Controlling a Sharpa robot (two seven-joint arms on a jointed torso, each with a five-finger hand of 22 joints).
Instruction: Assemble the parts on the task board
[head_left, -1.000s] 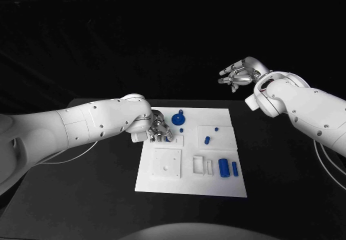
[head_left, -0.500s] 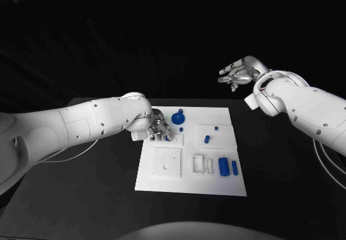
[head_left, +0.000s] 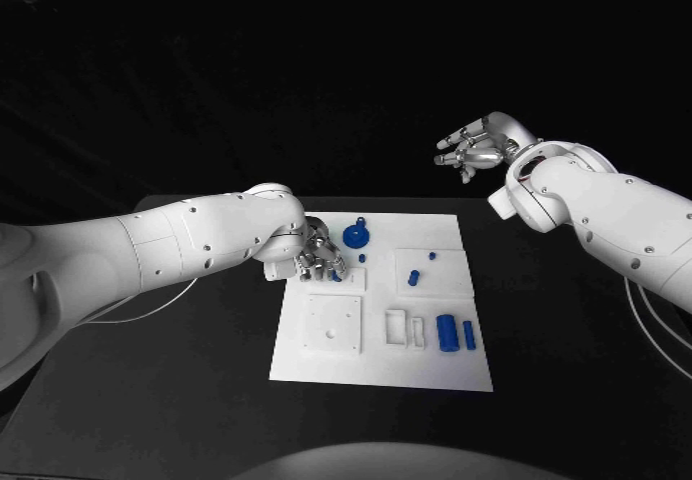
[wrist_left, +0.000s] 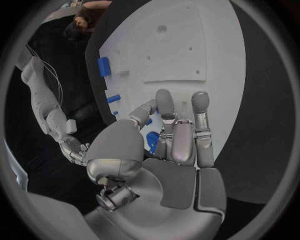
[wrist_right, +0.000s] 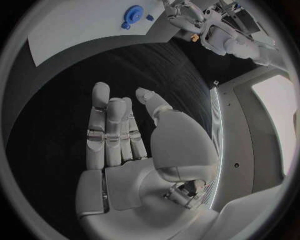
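The white task board (head_left: 372, 355) lies in the middle of the table. My left hand (head_left: 310, 258) rests over its near-left upper part, fingers curled down onto it. A small blue part (wrist_left: 152, 141) sits pinched between its thumb and fingers (wrist_left: 181, 135). A round blue piece (head_left: 356, 237) stands just beyond that hand. Small blue pegs (head_left: 415, 278) stand mid-board, and a blue cylinder (head_left: 447, 333) lies at the lower right. My right hand (head_left: 476, 148) hangs high past the table's far right, fingers (wrist_right: 112, 130) partly curled, nothing in it.
A raised white square plate (head_left: 333, 325) and narrow slots (head_left: 395, 328) sit on the board's lower half. Black table (head_left: 173, 400) surrounds the board on all sides. The round blue piece (wrist_right: 132, 12) and board (wrist_right: 81, 25) appear far from my right hand.
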